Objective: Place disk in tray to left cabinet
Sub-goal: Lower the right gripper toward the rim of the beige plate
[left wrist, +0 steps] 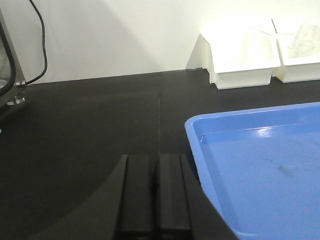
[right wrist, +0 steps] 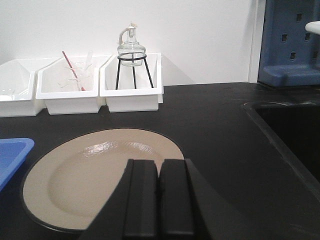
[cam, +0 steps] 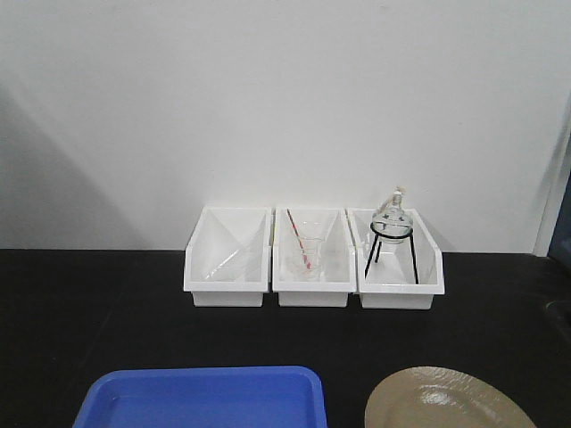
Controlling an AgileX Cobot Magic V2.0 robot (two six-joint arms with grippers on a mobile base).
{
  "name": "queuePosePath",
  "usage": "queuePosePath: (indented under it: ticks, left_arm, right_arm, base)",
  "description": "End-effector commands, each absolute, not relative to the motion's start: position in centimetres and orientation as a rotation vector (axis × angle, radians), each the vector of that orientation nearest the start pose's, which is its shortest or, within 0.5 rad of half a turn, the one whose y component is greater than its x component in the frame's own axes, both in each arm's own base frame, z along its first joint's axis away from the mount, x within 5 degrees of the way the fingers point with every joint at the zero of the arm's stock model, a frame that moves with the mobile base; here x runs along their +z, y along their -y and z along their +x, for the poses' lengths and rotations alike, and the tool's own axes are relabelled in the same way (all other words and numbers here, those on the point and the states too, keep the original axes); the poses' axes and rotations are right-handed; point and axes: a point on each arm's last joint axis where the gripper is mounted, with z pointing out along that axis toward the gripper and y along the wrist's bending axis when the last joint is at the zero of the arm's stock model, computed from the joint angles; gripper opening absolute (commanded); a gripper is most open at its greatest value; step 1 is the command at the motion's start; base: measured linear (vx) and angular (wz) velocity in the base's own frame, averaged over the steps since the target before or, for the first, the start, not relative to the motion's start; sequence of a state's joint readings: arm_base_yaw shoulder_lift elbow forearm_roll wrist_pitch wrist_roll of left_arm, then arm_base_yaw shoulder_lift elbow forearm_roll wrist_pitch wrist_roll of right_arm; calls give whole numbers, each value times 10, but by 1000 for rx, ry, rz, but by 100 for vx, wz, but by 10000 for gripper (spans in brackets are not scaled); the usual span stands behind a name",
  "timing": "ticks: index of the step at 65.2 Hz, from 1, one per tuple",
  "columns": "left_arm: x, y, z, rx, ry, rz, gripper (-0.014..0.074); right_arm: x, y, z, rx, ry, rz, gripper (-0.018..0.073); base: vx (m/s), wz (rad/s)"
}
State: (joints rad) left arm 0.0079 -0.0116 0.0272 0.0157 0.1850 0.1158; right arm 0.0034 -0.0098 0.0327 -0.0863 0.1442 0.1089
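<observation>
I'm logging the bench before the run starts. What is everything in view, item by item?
disk: one, tan with a black rim, on the bench top right of the tray
tray: one, bright blue, front of the bench, nothing seen in it
white bins: three, white, in a row against the wall
glass flask: one, clear, on the tripod in the right bin
tripod: one, black, right bin
glassware: clear, with a red rod, middle bin
bench top: one, black
sink: one, black, right end
cable: one, black, left wall
left gripper: black, jaws shut, beside the tray
right gripper: black, jaws shut, at the disk's near side
</observation>
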Motion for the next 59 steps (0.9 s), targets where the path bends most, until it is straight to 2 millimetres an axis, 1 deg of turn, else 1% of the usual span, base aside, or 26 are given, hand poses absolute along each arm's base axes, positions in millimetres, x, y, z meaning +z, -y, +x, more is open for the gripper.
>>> queuePosePath:
  ticks: [1, 32, 59]
  left_arm:
    - [188, 0, 58, 100, -1627, 97, -6]
    - [188, 0, 58, 106, -1625, 103, -6]
    - [201, 0, 57, 113, -1494, 98, -6]
  right_arm:
    - [191, 1, 57, -3, -1577, 7, -5]
    - [191, 1, 57, -3, -1577, 7, -5]
    - [193, 0, 57, -1, -1558, 7, -5]
  base:
    - [0, 0]
    - [0, 0]
    - [0, 0]
